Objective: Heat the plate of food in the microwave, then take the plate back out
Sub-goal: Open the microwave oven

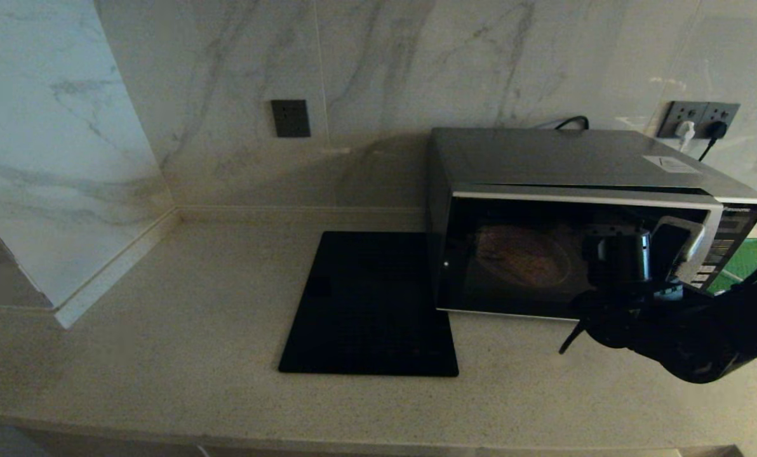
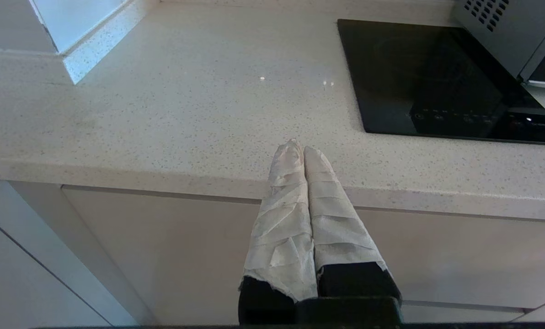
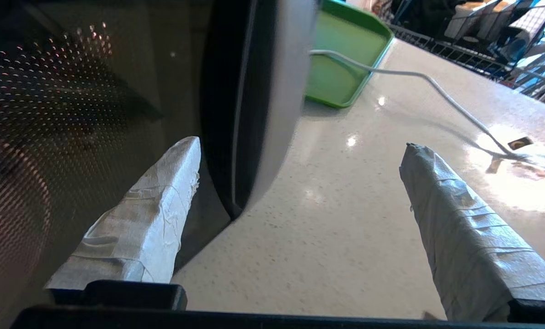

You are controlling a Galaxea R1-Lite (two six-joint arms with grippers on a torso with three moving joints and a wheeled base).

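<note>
Microwave (image 1: 582,222) stood slightly ajar with food (image 1: 523,255) dimly visible inside, right gripper (image 3: 300,183) spread wide at the door's silver trim, so retrieval apparently remained.

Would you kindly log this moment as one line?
microwave: door slightly ajar, plate inside | right gripper: open, at door's handle edge | left gripper: shut, parked

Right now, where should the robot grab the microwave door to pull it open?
Probably the silver curved trim on the right edge of the microwave door, next to the button panel. It runs upright and stands proud of the dark glass, so the open right gripper, already in front of it, could straddle it from the front, one finger each side.
</note>
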